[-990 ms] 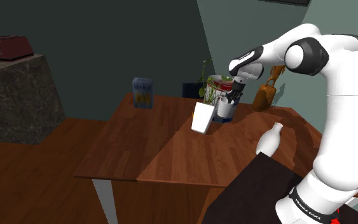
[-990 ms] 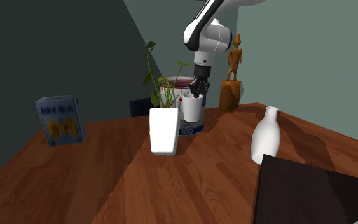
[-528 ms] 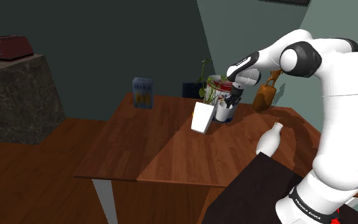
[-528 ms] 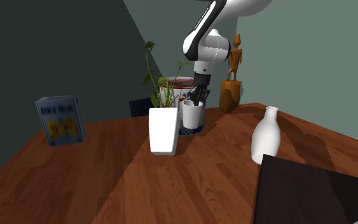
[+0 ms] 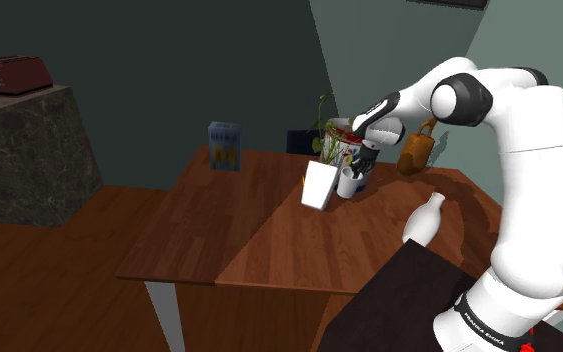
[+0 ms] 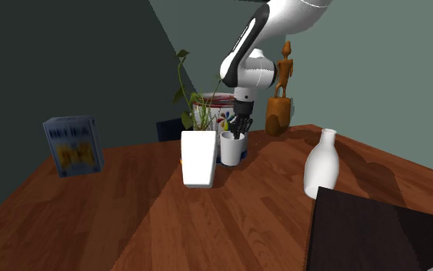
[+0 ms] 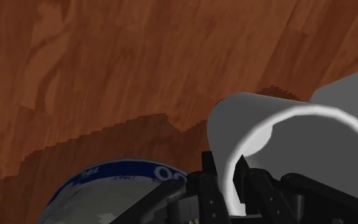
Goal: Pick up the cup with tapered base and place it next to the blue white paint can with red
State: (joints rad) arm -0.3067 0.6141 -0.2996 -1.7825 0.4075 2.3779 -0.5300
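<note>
White cup (image 6: 232,148) pinched at the rim, right beside the can (image 6: 213,112).
Plain and smooth, with a wide round mouth narrowing toward the base, it stands upright low on the wood-grain tabletop (image 6: 130,223), between the can and a square white planter (image 6: 198,158). The wrist view gives the grip: the black fingers (image 7: 204,188) clamp its wall, one inside the rim, one outside. There the can's blue band with white lettering curves just beside it.
</note>
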